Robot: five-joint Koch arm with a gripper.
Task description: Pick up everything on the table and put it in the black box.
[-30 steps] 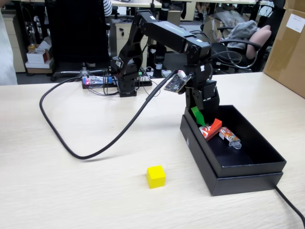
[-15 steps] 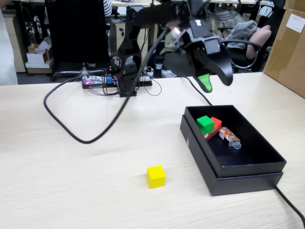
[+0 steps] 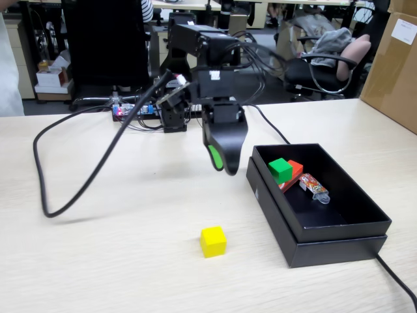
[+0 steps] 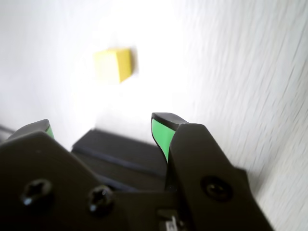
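The yellow cube (image 3: 213, 241) looks light and rigid, with flat smooth faces that may slip a little, so I judge the best hold is across two opposite side faces, centred. It is a small, plain, bright yellow block with sharp edges, sitting alone on the table (image 3: 98, 261), below and ahead of the gripper (image 3: 220, 156). The gripper hangs in the air with its jaws spread and nothing between them; the wrist view shows the cube (image 4: 113, 64) beyond the gap. Off to the gripper's side, the black box (image 3: 339, 231) holds the green cube (image 3: 281, 169) resting on the red packet (image 3: 292, 175).
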